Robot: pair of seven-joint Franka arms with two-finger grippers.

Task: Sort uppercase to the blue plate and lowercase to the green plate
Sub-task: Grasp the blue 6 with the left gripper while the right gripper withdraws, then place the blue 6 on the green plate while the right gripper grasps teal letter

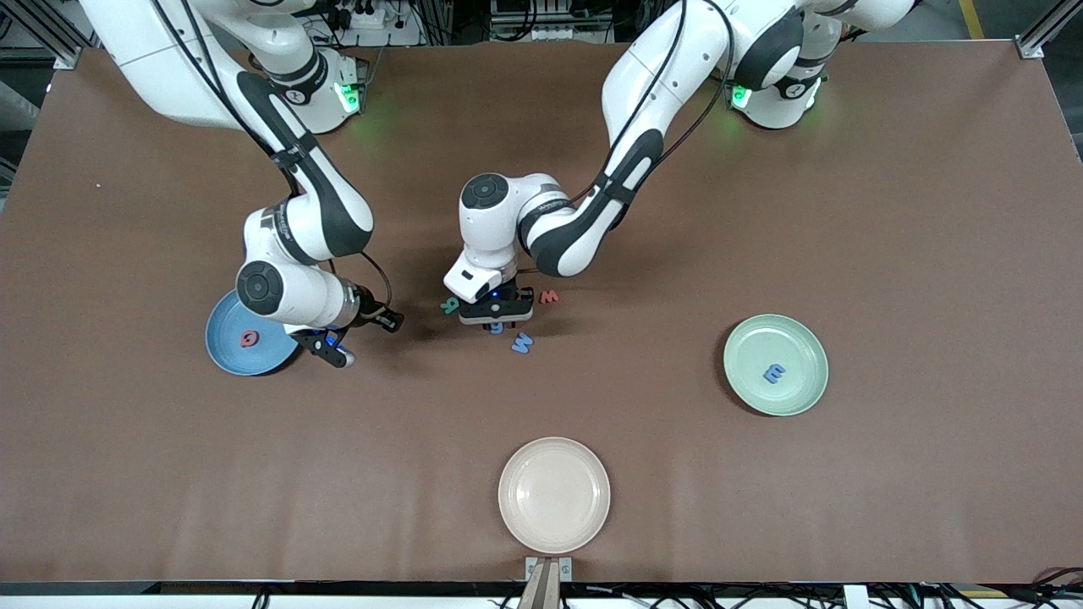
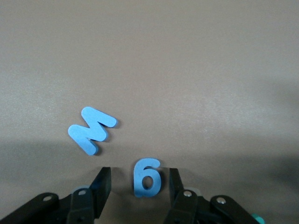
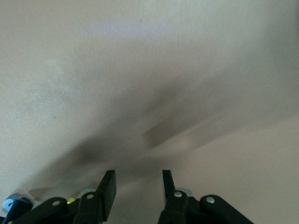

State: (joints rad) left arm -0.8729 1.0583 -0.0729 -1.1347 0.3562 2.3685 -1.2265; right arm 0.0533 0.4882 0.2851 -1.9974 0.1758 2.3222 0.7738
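left claw point(image 2: 140, 179) spread around the blue g point(image 2: 147, 177), mostly hiding it from above; M point(image 2: 92, 129) beside. right claw point(image 3: 135, 186) spread, holding nothing.

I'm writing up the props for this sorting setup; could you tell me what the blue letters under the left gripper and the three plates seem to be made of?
Blue g and light-blue M: probably foam, with thick flat-cut edges and a matte, soft-looking face. Blue plate, green plate and cream plate: likely matte plastic or a fibre composite, evenly coloured with a dull sheen and thin raised rims; the exact material is uncertain.
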